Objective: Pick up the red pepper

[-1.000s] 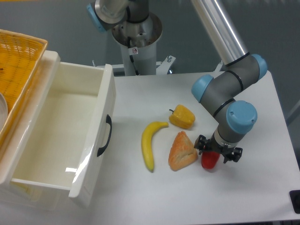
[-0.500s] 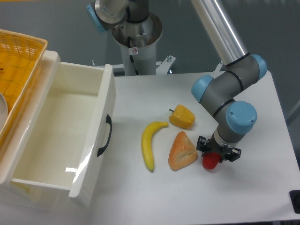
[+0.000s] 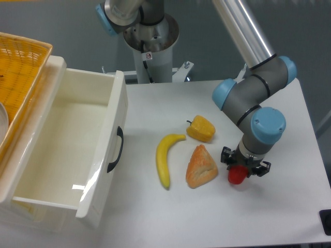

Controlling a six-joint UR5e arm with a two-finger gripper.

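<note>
Gripper [image 3: 245,168]: jaws closed around the red pepper [image 3: 237,175], right of the bread wedge [image 3: 200,166] on the white table [image 3: 155,217].

- The open drawer [image 3: 67,150] is set at the table's [image 3: 289,206] left edge, with a wicker basket [image 3: 18,77] behind and to the left of it.
- The banana [image 3: 165,159] is placed near the table's middle, and the bread wedge [image 3: 200,166] just to its right.
- The yellow pepper [image 3: 201,128] is found just behind the bread wedge.
- The red pepper [image 3: 237,175] is located right of the bread wedge, towards the right edge, directly under the gripper [image 3: 245,166].
</note>
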